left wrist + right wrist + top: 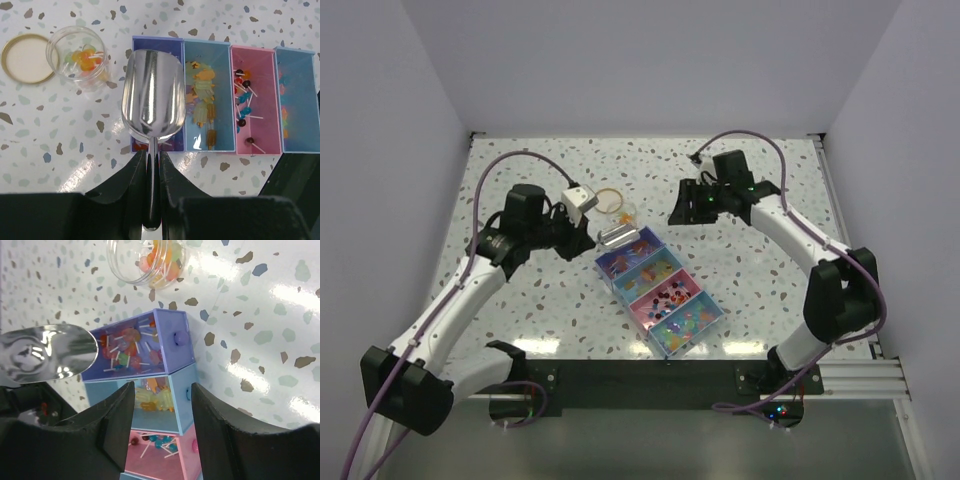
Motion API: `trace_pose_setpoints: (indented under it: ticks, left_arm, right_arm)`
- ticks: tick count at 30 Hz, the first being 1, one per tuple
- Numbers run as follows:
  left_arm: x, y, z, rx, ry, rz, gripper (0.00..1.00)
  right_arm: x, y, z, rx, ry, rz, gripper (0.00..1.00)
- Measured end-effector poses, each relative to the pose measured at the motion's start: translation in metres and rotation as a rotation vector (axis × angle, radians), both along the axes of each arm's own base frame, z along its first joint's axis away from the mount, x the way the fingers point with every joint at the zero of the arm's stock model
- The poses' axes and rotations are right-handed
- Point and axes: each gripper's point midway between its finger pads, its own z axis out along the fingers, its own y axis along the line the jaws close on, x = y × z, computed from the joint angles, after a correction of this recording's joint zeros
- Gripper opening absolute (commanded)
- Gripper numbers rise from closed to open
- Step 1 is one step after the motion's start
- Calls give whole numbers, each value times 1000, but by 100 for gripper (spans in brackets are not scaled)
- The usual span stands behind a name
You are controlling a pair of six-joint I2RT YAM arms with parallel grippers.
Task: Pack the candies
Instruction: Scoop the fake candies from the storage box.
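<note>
- Your left fingers (125, 190) clamp the scoop (152, 95) by its handle — candies (127, 347) lie directly below, in the purple compartment (172, 340).
- Dip shallow, then tip toward the jar (80, 57) ahead-left.
- Your right fingers (117, 425) gape wide, empty.

Polished metal scoop (152, 95), clear plastic jar (80, 57)

Your left gripper (152, 170) is holding the metal scoop (152, 95) over the purple compartment (157, 42), blocking it from above. The open jar (56, 62) is standing just beside that end, with the lid (26, 58) beyond it. The light-blue compartment (225, 100), pink compartment (262, 90) and end blue compartment (300, 85) are lying uncovered for you.
</note>
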Motion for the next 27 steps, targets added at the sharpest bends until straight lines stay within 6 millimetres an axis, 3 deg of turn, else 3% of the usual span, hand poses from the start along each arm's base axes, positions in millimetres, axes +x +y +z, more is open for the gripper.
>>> trace_pose_setpoints:
  ticks: [9,17,27]
  left_arm:
    - [-4,7,8,157,147,42,0]
    - [-19,9,-12,299,280,57,0]
    - [-13,8,-16,371,340,79,0]
  right_arm:
    - [-4,36,-35,-237,-60,99,49]
    - [0,36,-64,-323,-44,122,38]
    - [4,43,-70,-305,-47,146,18]
